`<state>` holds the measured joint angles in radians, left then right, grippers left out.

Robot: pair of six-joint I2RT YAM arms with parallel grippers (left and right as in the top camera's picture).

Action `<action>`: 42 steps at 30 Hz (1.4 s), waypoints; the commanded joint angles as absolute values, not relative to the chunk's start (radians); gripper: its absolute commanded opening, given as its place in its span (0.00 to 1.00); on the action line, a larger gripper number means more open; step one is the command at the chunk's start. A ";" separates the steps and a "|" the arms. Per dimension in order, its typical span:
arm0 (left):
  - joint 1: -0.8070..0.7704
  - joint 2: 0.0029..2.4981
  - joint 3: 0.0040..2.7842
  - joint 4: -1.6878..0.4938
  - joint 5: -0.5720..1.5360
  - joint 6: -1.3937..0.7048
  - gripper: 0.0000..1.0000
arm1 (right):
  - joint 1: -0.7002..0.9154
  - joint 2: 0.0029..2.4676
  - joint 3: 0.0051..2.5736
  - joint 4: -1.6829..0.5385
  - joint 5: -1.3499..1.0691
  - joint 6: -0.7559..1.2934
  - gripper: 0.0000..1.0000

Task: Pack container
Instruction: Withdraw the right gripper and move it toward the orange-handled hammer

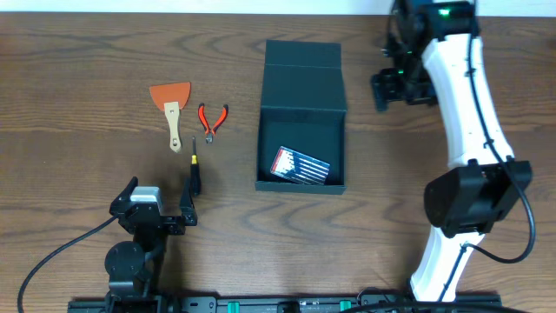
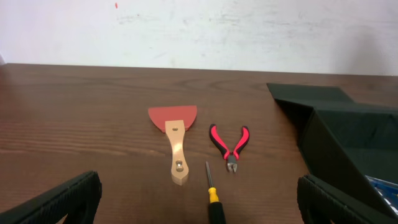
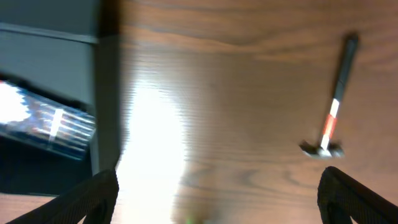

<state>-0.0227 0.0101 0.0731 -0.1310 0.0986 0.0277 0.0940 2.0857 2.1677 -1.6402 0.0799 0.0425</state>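
Container (image 1: 304, 122) sits centrally on the counter (image 1: 87, 52), lid open, holding a packet (image 1: 301, 165) with unreadable print. Left tool (image 1: 162, 188) gapes empty; right tool (image 3: 221, 196), blurred and cropped, also stands wide, empty.

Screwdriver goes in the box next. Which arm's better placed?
Left. The left gripper sits right behind the screwdriver, jaws open, with the tool near the centre of its wrist view. The right gripper is on the far side of the container, so it would likely have to reach across.

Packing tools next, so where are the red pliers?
In the overhead view, the pliers lie left of the box, just right of the scraper.
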 commanded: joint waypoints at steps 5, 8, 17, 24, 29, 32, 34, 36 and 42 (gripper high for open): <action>-0.026 0.004 0.067 -0.131 0.104 0.041 0.99 | -0.043 2.048 2.190 -1.670 0.105 0.016 0.85; -0.026 0.004 0.067 -0.131 0.104 0.041 0.98 | -0.091 2.045 2.190 -1.677 0.105 0.002 0.86; -0.026 0.004 0.067 -0.131 0.104 0.041 0.98 | -0.173 1.933 2.190 -1.687 0.078 -0.001 0.86; -0.026 0.004 0.067 -0.131 0.104 0.041 0.98 | -0.179 1.712 2.190 -1.672 0.119 -0.001 0.92; -0.026 0.004 0.067 -0.131 0.104 0.041 0.98 | -0.233 1.578 2.184 -1.650 0.144 -0.025 0.95; -0.026 0.004 0.067 -0.131 0.104 0.041 0.98 | -0.280 1.541 2.152 -1.629 0.080 -0.073 0.95; -0.026 0.004 0.067 -0.131 0.104 0.041 0.99 | -0.308 1.534 2.119 -1.628 0.034 -0.104 0.95; -0.026 0.004 0.067 -0.131 0.104 0.041 0.99 | -0.327 1.533 2.067 -1.622 0.022 -0.110 0.95; -0.026 0.004 0.067 -0.131 0.104 0.041 0.98 | -0.340 1.501 1.804 -1.486 0.022 -0.106 0.94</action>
